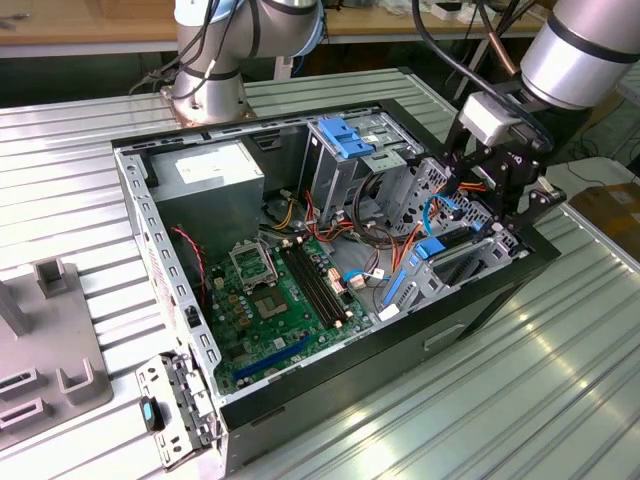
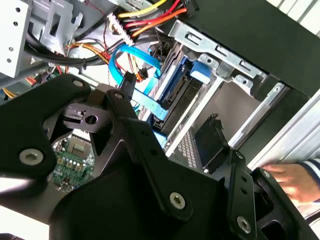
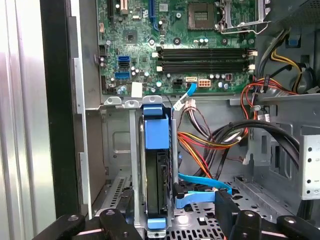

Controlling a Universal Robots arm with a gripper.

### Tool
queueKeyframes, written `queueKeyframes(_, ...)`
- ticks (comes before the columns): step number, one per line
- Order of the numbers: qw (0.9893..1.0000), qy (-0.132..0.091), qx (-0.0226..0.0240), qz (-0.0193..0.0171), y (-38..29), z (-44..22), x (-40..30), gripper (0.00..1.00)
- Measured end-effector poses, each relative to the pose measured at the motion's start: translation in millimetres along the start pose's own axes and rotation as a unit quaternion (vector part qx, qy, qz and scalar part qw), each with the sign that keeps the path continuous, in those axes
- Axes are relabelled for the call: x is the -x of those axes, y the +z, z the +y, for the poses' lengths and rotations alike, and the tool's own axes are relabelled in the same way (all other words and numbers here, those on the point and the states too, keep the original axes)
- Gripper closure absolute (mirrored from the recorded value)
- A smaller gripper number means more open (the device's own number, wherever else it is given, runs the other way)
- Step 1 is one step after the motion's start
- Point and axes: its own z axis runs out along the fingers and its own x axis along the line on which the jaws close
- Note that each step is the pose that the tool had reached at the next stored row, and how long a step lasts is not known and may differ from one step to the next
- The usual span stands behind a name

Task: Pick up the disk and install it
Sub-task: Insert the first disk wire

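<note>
In the exterior view, an open computer case (image 1: 420, 345) lies on a ribbed metal table (image 1: 560, 340). The grey power supply (image 1: 205, 172) sits at the case's far end on the exterior view's left. The green motherboard (image 1: 275, 300) covers the floor in the middle, and a blue latch (image 1: 343, 138) tops the far drive cage. The arm (image 1: 585, 50) reaches in from the exterior view's right. It holds the gripper (image 1: 497, 215) just over the drive bay at the case's right end. The disk (image 1: 432, 247) is seated in that bay, its blue rail end facing the motherboard. A grey holder (image 1: 45, 340) stands on the table well to the exterior view's left.

In the second wrist view, the black finger links are spread wide, one fingertip on each side of the disk and neither touching it. The gripper is therefore open and grips nothing. A blue data cable (image 2: 135, 60) loops close beside the disk. A person's hand (image 2: 290, 180) with a striped sleeve (image 2: 312, 170) rests outside the case's black wall.

In the first wrist view, the disk stands on edge in the bay's metal frame (image 3: 117, 150). Its blue rail is uppermost toward the motherboard, and red, yellow and black power wires (image 3: 200, 142) trail beside it.
</note>
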Motion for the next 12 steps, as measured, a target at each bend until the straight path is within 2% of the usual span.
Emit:
queueKeyframes(3,1.0000,0.000,0.0000,0.0001,0.0,-1.1,0.0,0.26)
queueKeyframes(8,1.0000,0.000,0.0000,0.0001,0.2,-0.7,4.3,0.25)
queueKeyframes(9,1.0000,0.000,0.0000,0.0001,0.2,-0.7,5.2,0.13)
queueKeyframes(12,1.0000,0.000,0.0000,0.0000,0.3,-0.5,7.2,0.08)
